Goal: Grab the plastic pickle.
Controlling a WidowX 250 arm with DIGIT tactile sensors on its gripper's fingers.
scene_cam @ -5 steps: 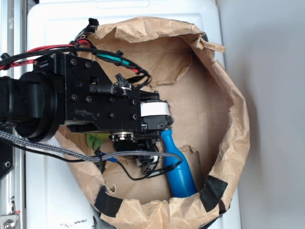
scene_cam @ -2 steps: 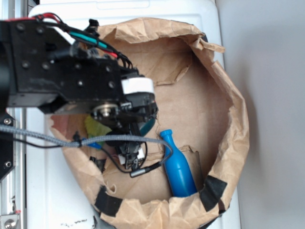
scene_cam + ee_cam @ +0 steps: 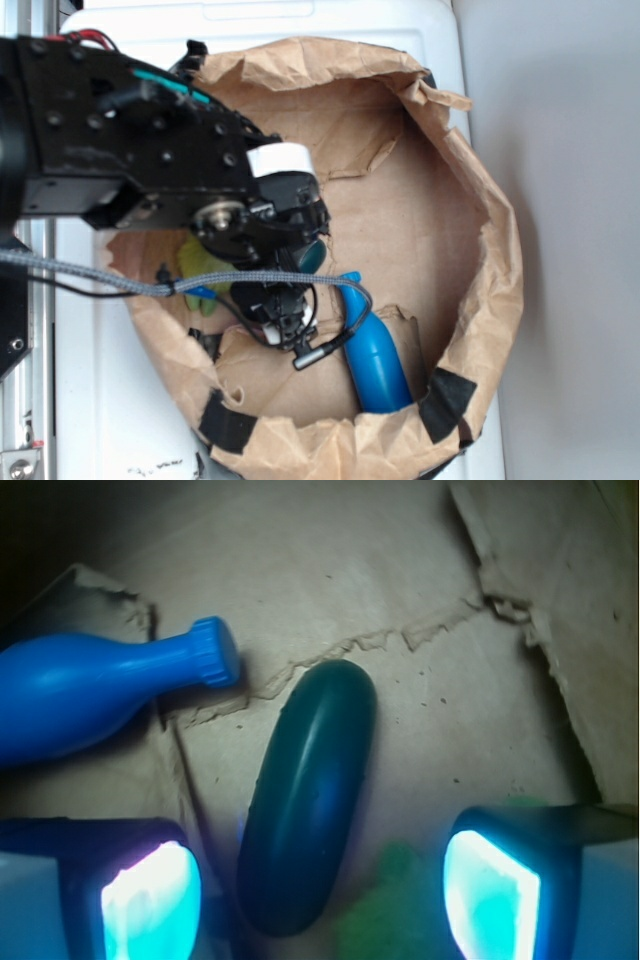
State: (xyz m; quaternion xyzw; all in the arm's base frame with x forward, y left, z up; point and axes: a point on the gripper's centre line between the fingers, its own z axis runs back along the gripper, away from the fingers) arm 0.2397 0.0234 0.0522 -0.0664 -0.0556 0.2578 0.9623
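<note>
Brown paper lines the bin; your claw (image 3: 320, 890) gapes wide, empty, straddling the plastic pickle (image 3: 308, 795), arm angled downward.

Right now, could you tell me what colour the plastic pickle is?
Dark green plastic pickle, clearest in the wrist view.

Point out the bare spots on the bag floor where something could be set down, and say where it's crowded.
Free: the broad brown floor between the paper bag wall's far side and the gripper, past the torn cardboard edge. Crowded: near the open gripper, where the plastic pickle, blue bottle and green plush toy lie close together.
</note>
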